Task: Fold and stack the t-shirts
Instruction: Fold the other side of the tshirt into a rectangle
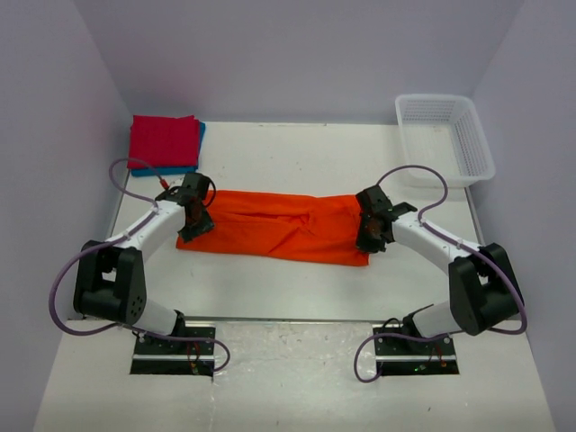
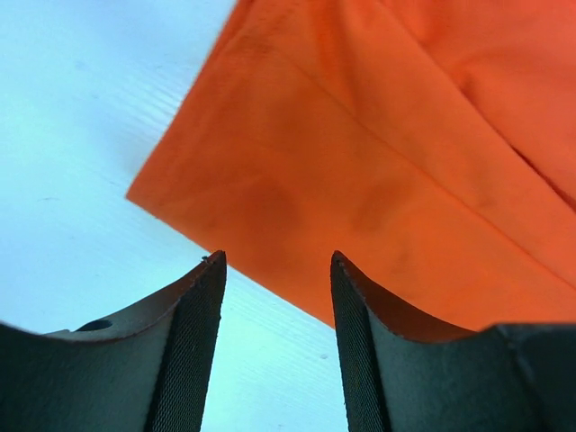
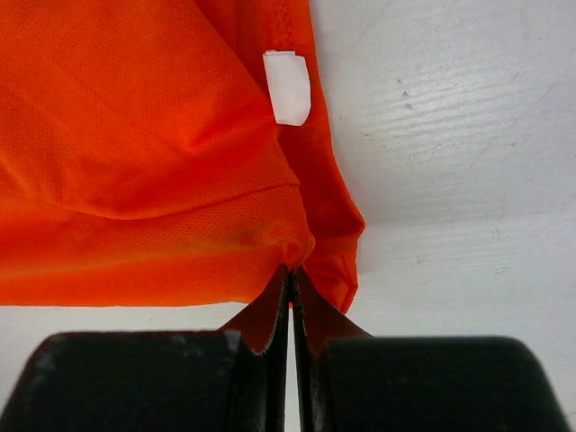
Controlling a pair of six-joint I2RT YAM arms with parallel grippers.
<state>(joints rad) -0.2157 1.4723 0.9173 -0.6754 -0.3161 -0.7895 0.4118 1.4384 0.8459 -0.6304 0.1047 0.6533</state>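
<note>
Pinching an edge of the orange t-shirt (image 3: 153,135), the right tool (image 3: 290,275) holds it slack for folding; the left tool (image 2: 277,261) hangs parted, empty.

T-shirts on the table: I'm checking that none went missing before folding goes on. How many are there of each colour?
orange t-shirt: 1
red t-shirt: 1
blue t-shirt: 1
Total: 3

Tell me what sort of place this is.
Likely a robotics lab test cell: a white table boxed in by plain walls, a left arm and right arm bolted at its edge, an orange t-shirt spread between them.
</note>
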